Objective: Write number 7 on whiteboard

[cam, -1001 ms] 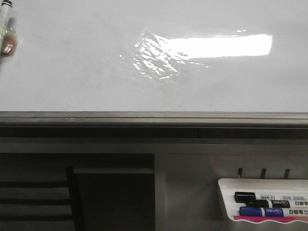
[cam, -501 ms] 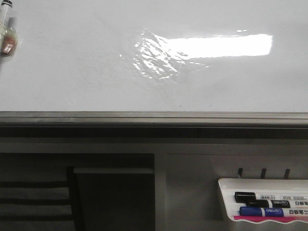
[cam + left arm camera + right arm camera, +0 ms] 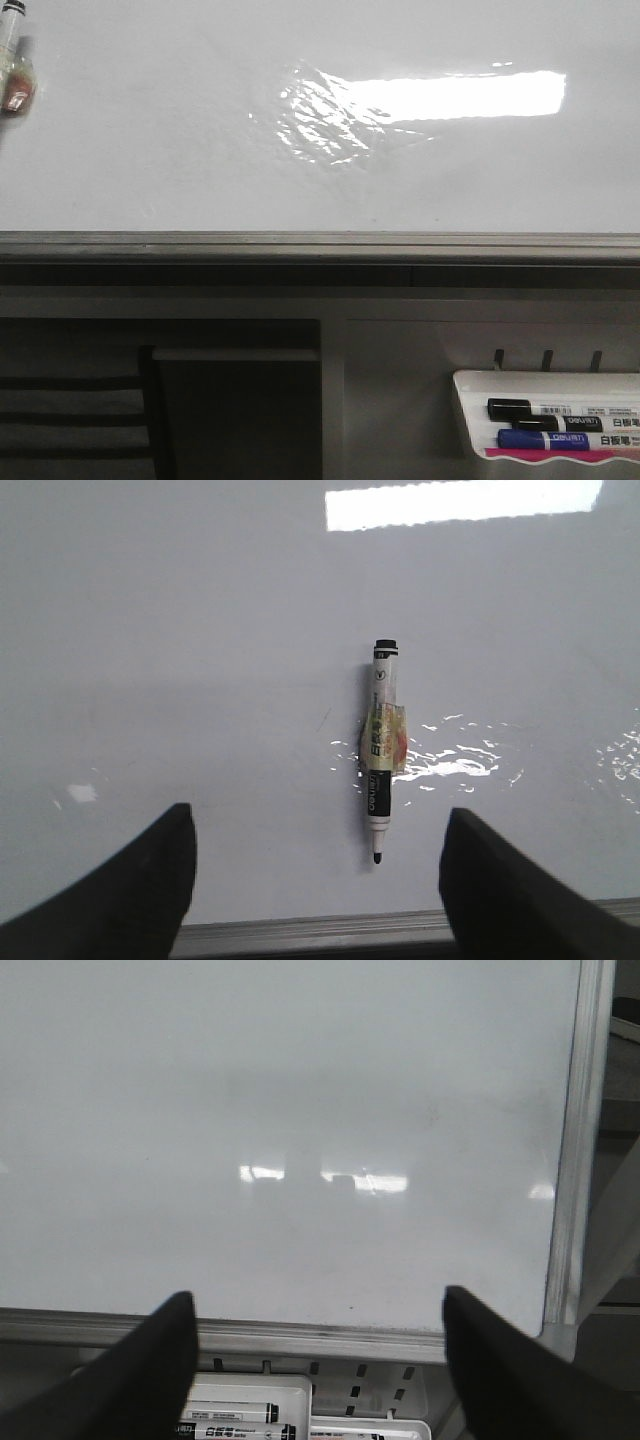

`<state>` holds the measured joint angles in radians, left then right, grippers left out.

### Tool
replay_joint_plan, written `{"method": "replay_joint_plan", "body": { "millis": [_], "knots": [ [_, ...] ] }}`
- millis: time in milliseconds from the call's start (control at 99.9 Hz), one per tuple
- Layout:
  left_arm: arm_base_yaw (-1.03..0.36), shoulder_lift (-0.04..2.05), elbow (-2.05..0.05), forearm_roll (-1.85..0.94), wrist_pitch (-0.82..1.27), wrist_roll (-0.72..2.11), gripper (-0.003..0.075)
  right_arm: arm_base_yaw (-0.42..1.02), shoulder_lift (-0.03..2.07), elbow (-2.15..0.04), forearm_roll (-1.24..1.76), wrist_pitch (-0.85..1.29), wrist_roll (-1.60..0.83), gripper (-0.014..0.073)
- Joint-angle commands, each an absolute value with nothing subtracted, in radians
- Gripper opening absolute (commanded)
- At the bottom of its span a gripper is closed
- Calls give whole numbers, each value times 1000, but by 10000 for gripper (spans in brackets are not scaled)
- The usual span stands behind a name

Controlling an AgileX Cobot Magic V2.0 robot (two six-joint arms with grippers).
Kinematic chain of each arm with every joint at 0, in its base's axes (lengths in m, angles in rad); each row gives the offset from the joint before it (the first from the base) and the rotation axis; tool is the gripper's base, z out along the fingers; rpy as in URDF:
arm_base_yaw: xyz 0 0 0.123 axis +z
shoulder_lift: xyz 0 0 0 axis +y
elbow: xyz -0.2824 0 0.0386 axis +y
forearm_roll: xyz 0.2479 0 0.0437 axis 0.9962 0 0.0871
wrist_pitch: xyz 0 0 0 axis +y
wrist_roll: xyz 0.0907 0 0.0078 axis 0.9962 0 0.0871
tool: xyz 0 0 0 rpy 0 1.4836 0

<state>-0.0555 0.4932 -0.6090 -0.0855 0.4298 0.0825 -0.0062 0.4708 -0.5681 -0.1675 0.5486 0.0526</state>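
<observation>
The whiteboard is glossy white with a bright rectangular glare and a grey bottom rail. No number 7 shows on it. A black-and-white marker with an orange label clings to the board, tip pointing toward the rail; its edge shows at the far left in the front view. My left gripper is open and empty, short of the marker, which lies between the lines of its fingers. My right gripper is open and empty, facing the board's lower right part above the rail.
A small white marker tray hangs below the rail at the right, holding black and blue markers; it also shows in the right wrist view. The board's right frame edge is close. Dark shelving sits below left.
</observation>
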Motion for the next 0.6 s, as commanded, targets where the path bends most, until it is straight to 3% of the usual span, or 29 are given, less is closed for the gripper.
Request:
{"method": "replay_joint_plan", "body": {
  "millis": [0,351,591],
  "knots": [
    [-55,504,-645,-99,353,75,497,-12,484,-603,-186,465,49,577],
    [-55,504,-645,-109,349,75,398,-12,484,-603,-186,465,49,576],
    [-60,564,-645,-115,349,75,374,-12,484,-603,-180,465,49,576]
  ]
}}
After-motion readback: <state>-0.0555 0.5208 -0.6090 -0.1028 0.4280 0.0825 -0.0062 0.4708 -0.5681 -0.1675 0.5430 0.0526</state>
